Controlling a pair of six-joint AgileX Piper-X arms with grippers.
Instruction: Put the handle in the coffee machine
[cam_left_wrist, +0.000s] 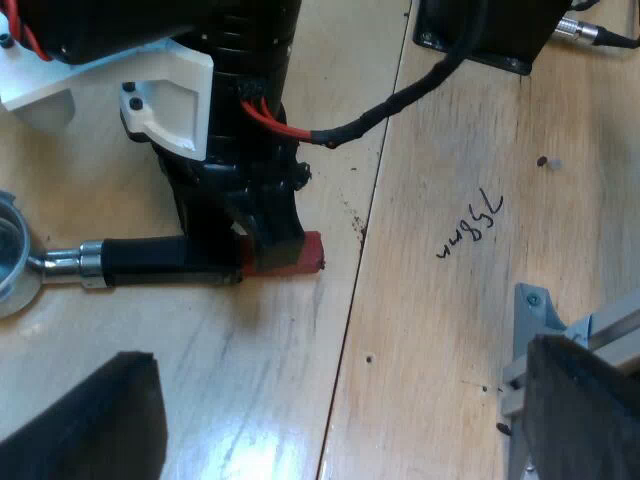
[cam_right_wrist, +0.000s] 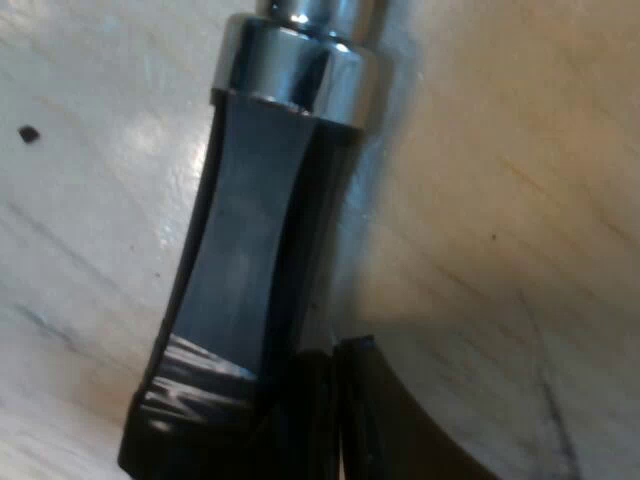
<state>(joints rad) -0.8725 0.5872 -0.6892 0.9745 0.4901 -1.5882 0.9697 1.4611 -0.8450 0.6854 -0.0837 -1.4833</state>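
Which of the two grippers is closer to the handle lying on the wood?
Right. The right gripper is down on the handle, next to its red end. The left gripper hovers apart from the handle, open.

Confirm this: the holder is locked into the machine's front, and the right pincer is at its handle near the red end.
One thing is wrong. The holder is not locked into the machine: it lies loose on the wooden table, as the left wrist view shows. The rest stands: the right pincer is at its handle near the red end.
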